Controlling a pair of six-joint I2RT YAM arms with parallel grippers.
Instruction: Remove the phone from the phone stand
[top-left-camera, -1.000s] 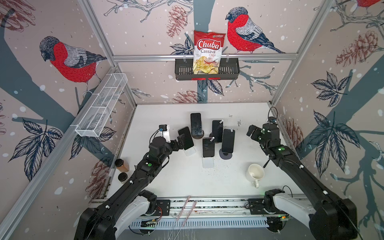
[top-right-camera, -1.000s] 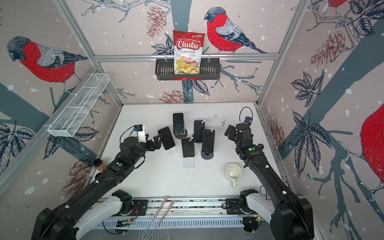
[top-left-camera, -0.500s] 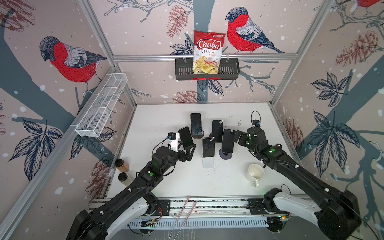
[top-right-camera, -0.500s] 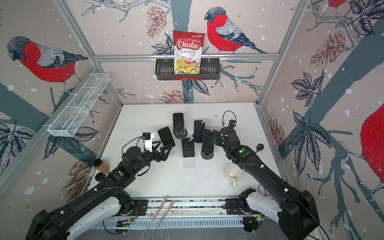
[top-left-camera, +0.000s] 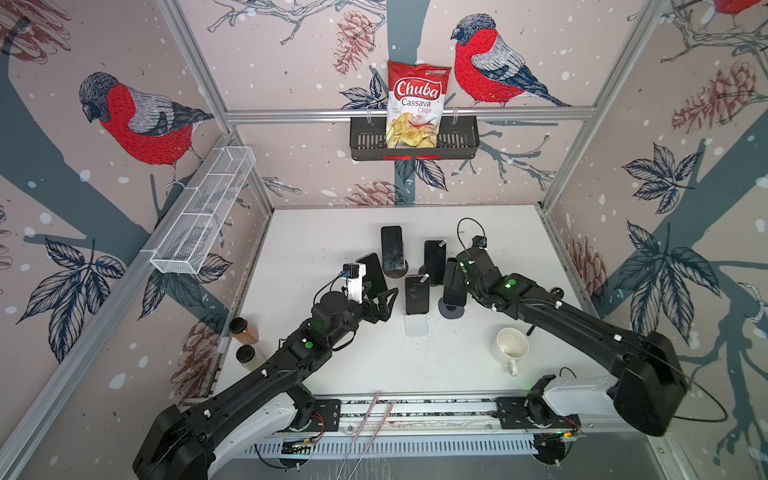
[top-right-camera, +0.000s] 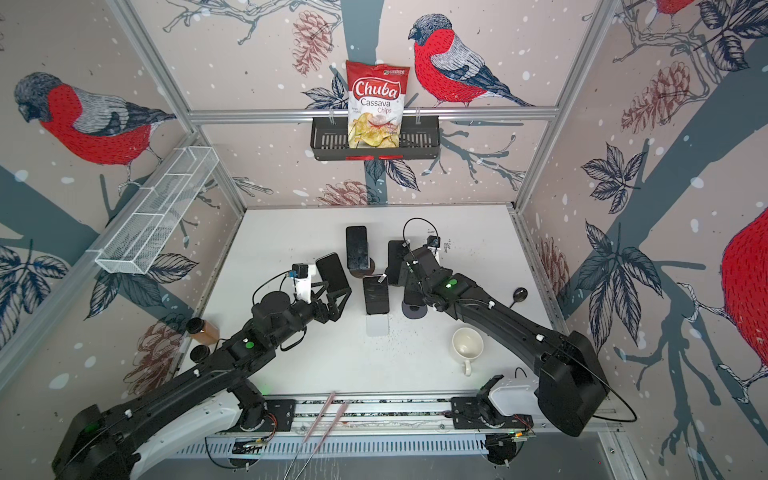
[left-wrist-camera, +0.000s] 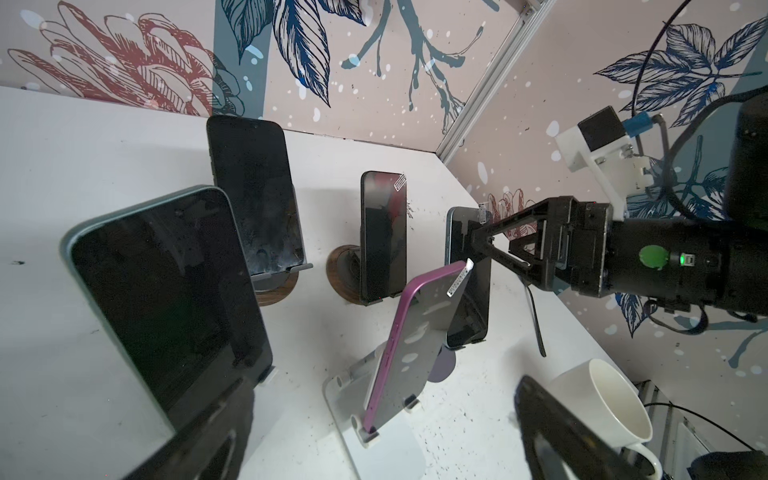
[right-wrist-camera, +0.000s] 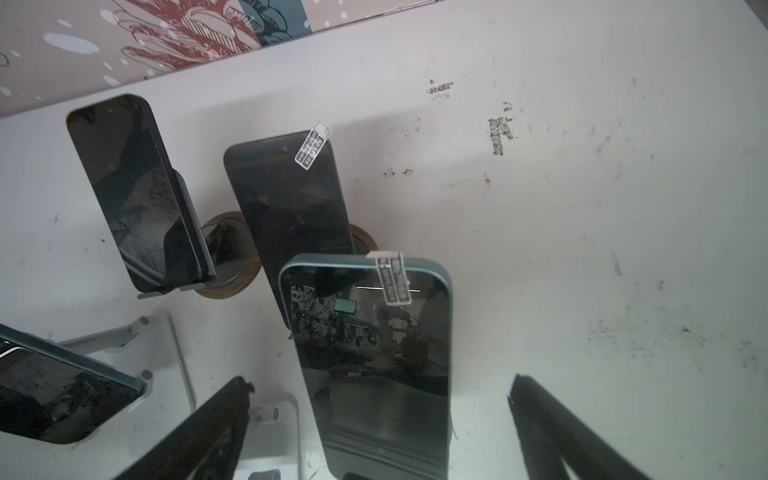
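- Top views: five dark-screened phones stand propped on stands in a cluster at the middle of the white table (top-left-camera: 324, 232).
- Left gripper (top-left-camera: 384, 303): jaws spread wide, nothing between them, positioned just beside the leftmost, teal-edged phone (top-left-camera: 373, 274); contact cannot be confirmed.
- Left wrist view: the teal-edged phone (left-wrist-camera: 166, 299) sits close in front of the camera, partly between the two dark fingers (left-wrist-camera: 552, 432) at the frame edge, leaning back on its stand.
- Right gripper (left-wrist-camera: 484, 245): jaws spread, set around the upper part of the rightmost phone (top-left-camera: 453, 282), which stands upright on a round purple-grey stand (top-left-camera: 452, 311).
- Right wrist view: that phone (right-wrist-camera: 374, 353), with a white label at its top edge, lies between the two open fingers (right-wrist-camera: 557, 428); neither finger is seen pressing on it.
- A pink-edged phone (left-wrist-camera: 415, 345) leans on a white stand (left-wrist-camera: 386, 449) between the two arms.
- Two rear phones rest on round wooden-based stands (left-wrist-camera: 345, 270).
- A white mug (top-left-camera: 510, 345) stands near the right arm, apart from the phones.
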